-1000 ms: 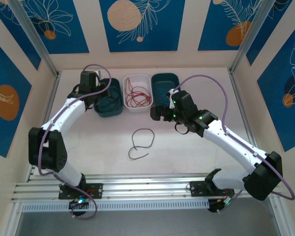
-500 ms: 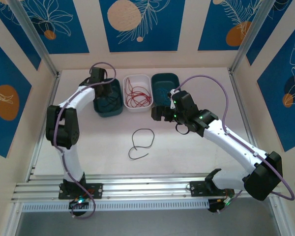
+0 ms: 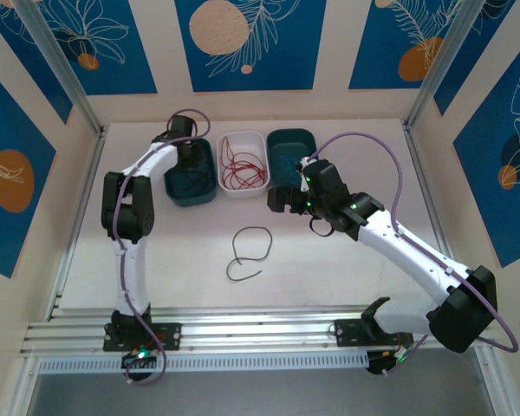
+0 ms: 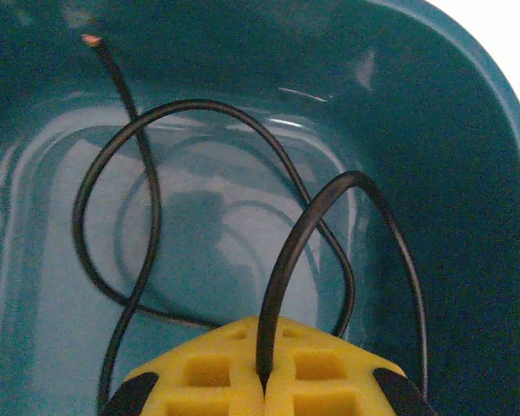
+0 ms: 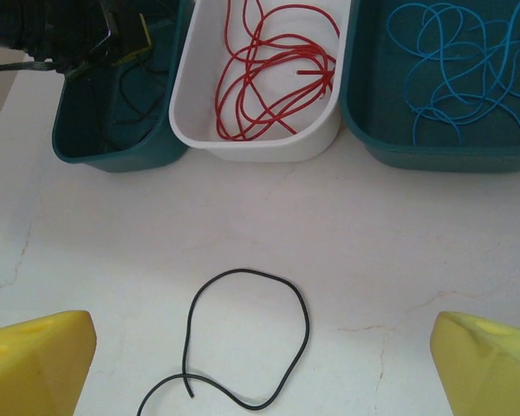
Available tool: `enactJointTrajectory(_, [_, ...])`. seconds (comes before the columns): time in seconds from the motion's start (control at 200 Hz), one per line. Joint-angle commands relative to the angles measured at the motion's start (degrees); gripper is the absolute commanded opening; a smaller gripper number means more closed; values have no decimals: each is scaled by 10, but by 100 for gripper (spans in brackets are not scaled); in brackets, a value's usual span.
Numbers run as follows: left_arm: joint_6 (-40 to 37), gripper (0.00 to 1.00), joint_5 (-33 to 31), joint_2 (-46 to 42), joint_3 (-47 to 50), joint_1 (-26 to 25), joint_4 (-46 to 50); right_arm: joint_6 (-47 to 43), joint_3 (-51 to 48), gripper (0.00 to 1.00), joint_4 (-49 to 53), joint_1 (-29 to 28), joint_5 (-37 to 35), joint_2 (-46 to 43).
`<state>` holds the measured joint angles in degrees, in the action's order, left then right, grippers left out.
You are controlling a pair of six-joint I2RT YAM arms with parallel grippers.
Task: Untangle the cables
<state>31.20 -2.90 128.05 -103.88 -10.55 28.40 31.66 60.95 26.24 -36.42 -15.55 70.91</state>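
Black cable: thin, glossy, looped in teal bin, pinched by left gripper. Second black cable lies on table; right gripper spread wide.

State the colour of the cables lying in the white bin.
The cables in the white bin are red, shown best in the right wrist view.

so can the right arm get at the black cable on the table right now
Probably yes. Its fingers stand wide open over the black cable, which lies alone on bare table, clear of the bins, nothing between. The left fingers are in the far-left bin, shut on a second cable.
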Motion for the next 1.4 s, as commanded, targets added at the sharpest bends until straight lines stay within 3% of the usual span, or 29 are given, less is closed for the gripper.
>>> enactJointTrajectory(0.0, [-1, 0, 33, 25, -44, 7, 27, 9, -2, 99, -4, 3, -7, 4])
enactJointTrajectory(1.02, [6, 0, 140, 113, -168, 5, 17, 20, 11, 99, 23, 5, 2, 52])
enactJointTrajectory(1.301, [4, 0, 134, 97, -159, 4, 34, 39, 16, 100, 57, 5, -1, 80])
enactJointTrajectory(1.396, [1, 0, 102, 59, -119, 4, 31, 46, 17, 94, 73, 4, 3, 96])
